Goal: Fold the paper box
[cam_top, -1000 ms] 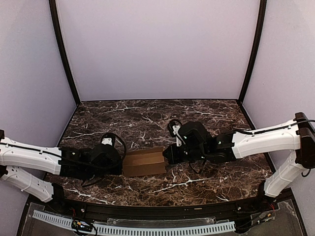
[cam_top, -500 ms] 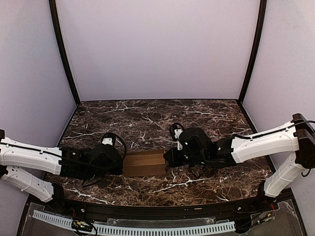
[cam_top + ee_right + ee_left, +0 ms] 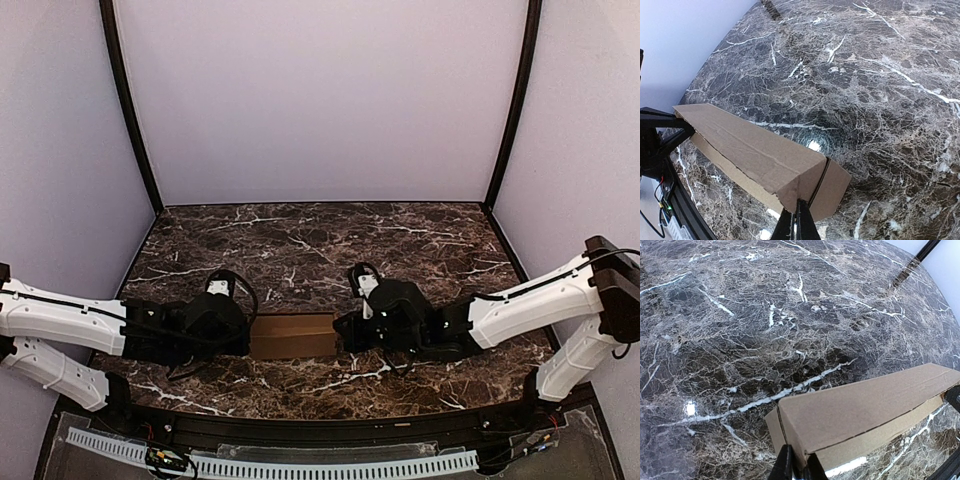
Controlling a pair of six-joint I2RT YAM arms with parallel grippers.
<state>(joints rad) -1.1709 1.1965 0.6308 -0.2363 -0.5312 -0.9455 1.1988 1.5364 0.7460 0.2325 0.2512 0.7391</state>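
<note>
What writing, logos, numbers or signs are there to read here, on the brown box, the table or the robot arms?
No text can be read anywhere in these views.
paper box: plain tan card, no print on any face that shows.
marble table: only white veins, no lettering.
left arm and right arm: no label or number visible on the white shells.

Bench [image 3: 300, 240]: dark brown marble-patterned top, white veins running throughout. Carrying one item: paper box [image 3: 292, 335], tan, elongated, lying lengthwise near front centre; surface contact unclear.
</note>
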